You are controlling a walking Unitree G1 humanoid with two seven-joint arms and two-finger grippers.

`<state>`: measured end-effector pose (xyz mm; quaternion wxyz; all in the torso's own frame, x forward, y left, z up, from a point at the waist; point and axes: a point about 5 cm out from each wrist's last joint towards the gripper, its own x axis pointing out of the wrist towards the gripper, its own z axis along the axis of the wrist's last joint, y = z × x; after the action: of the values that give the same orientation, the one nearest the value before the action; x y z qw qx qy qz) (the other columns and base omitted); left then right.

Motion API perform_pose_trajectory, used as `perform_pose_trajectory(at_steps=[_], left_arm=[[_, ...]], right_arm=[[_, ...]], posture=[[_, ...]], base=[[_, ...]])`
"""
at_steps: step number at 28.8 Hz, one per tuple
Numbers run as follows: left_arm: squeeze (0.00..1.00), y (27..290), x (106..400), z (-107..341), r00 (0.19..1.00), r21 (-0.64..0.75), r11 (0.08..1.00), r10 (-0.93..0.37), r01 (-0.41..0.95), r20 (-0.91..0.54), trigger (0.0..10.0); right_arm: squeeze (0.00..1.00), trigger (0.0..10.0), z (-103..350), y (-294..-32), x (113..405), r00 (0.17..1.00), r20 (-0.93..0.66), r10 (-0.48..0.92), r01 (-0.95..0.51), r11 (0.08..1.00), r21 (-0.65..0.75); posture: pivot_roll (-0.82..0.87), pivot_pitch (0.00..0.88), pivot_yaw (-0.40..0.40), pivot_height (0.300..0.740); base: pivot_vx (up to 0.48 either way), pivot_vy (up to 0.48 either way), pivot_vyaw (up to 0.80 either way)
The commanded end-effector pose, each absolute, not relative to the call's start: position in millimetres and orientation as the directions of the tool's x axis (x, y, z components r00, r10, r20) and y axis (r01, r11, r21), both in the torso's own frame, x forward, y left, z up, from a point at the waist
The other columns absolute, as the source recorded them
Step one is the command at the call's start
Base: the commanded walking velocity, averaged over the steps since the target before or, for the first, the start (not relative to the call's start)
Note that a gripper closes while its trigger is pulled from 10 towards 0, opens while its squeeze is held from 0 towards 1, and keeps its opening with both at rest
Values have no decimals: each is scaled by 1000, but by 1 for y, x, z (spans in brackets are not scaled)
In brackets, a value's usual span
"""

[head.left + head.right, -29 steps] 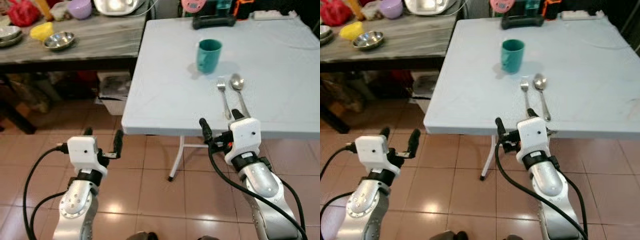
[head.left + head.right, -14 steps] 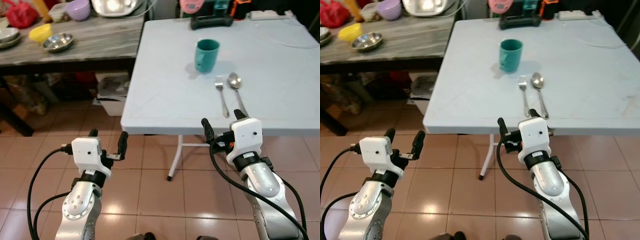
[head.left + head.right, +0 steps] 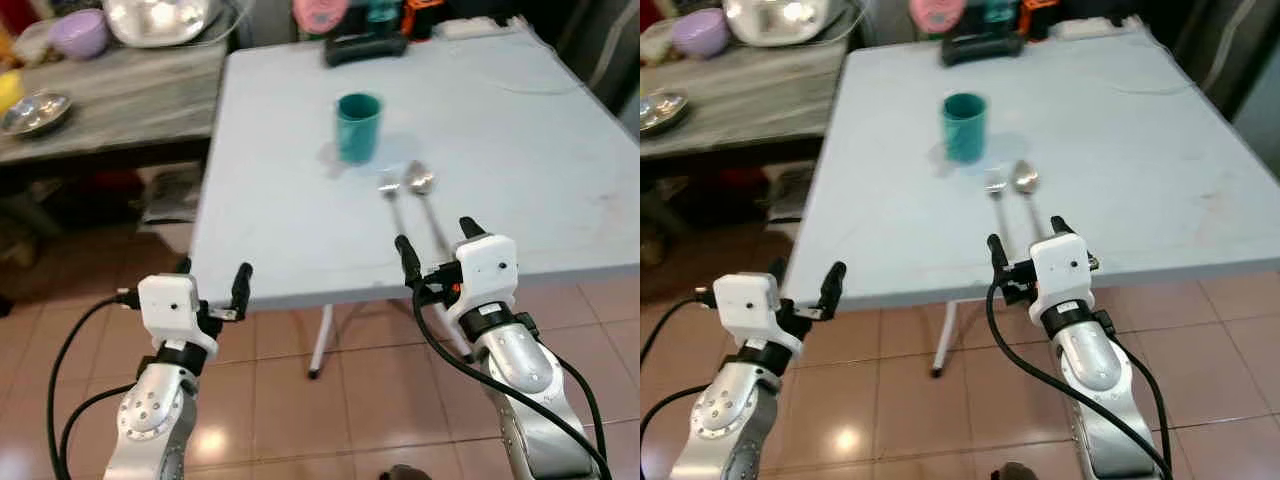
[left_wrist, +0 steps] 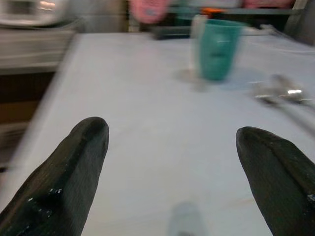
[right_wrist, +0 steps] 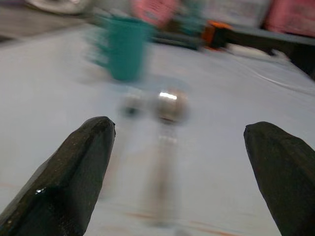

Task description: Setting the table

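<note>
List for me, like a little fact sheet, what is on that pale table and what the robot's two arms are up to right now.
Table: pale blue table, robot standing at its near edge
Cup: teal cup, upright, toward the far middle
Cutlery: fork and spoon lying side by side, nearer than the cup
Far edge: black device, white cable
Left gripper: fingers open, holding nothing, over the table's near left corner
Right gripper: fingers open, holding nothing, at the near edge by the cutlery handles
Side table: metal bowl, purple bowl

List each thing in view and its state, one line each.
Teal cup: upright on the table.
Fork: lying flat, beside the spoon.
Spoon: lying flat, bowl toward the cup.
Left claw: open, empty.
Right claw: open, empty, at the table edge.
</note>
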<state>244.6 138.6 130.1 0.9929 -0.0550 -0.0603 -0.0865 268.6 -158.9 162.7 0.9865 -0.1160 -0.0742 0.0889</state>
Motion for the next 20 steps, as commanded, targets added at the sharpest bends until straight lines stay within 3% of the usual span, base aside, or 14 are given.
perform_pose_trajectory(at_steps=[1,7,16,20], left_arm=[[0,150,243,130,983,-75,986,-136,146,123,10000],[0,151,242,129,985,-72,988,-131,140,115,10000],[0,154,235,122,987,-68,988,-130,137,92,10000],[0,156,227,117,978,-72,977,-195,200,69,10000]], right_arm=[[0,10000,165,-149,267,965,140,224,-188,955,-228],[0,10000,163,-146,268,962,134,236,-202,953,-228],[0,10000,158,-133,268,944,106,313,-289,937,-198],[0,10000,153,-127,266,932,85,353,-333,924,-186]], posture=[[-131,155,100,740],[-128,156,99,740],[-119,162,97,740],[-114,164,98,740]], base=[[296,0,0],[295,0,0],[0,0,0],[0,0,0]])
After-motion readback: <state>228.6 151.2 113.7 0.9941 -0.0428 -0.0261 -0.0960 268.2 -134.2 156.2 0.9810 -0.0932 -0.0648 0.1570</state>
